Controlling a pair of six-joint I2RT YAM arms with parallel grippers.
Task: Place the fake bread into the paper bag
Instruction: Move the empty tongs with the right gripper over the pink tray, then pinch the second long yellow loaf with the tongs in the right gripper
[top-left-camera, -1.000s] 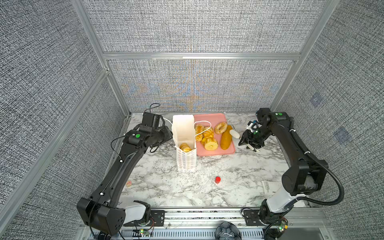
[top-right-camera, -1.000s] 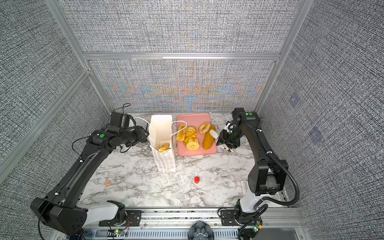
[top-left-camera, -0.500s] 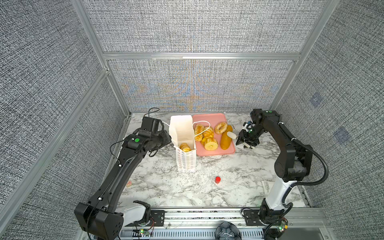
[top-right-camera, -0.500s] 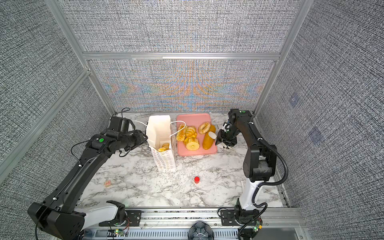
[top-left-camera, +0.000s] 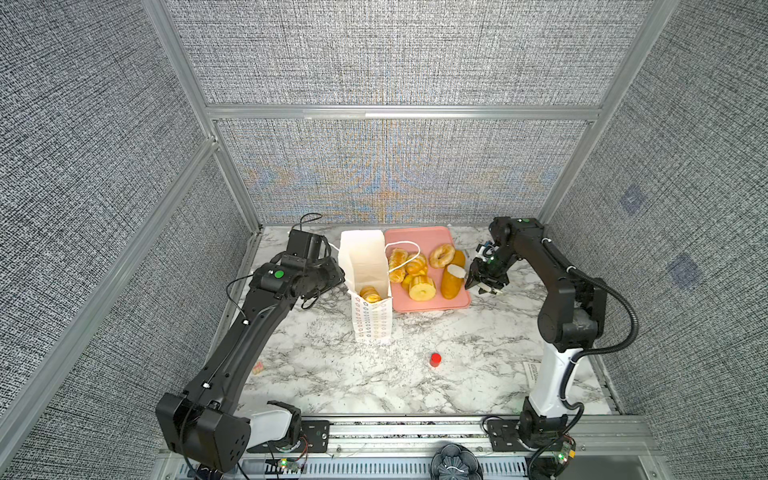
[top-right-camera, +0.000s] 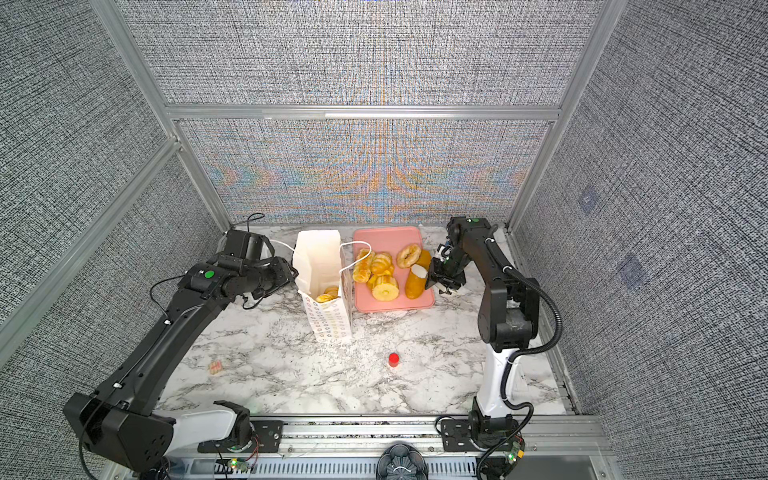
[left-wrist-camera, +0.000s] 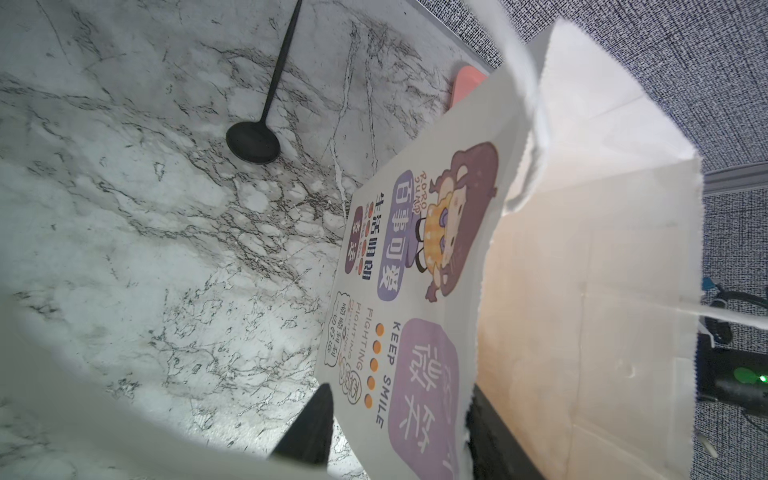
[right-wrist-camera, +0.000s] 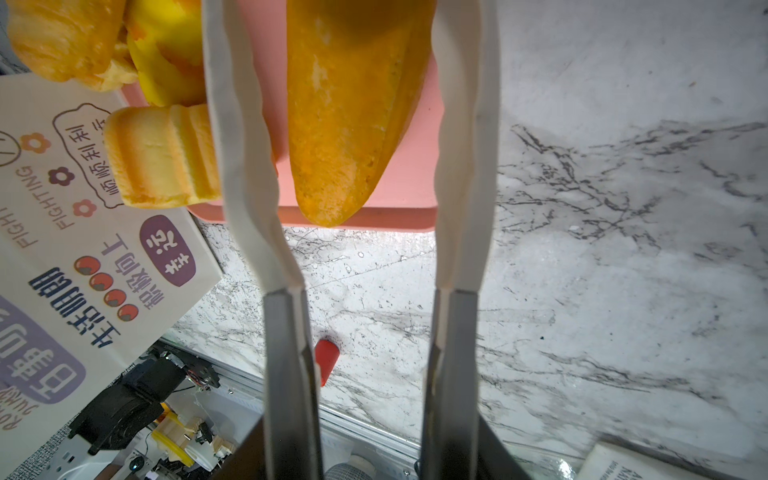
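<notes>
The tall white paper bag (top-left-camera: 365, 266) stands open on the marble-patterned tabletop (top-left-camera: 478, 332) at the middle of both top views, one ridged bun (top-left-camera: 370, 294) inside, its cord handle (top-left-camera: 401, 242) looping over the flat pink tray (top-left-camera: 415, 306) just right of it, where the other glossy golden fake bread (top-left-camera: 422, 286) crowds together. The right hand (top-left-camera: 460, 277) is partly open, its white padded fingers (right-wrist-camera: 245, 145) either side of the long smooth loaf (right-wrist-camera: 353, 104) at the tray's right edge. The left hand (top-left-camera: 337, 277) straddles the bag's printed wall; whether it pinches the paper cannot be told.
</notes>
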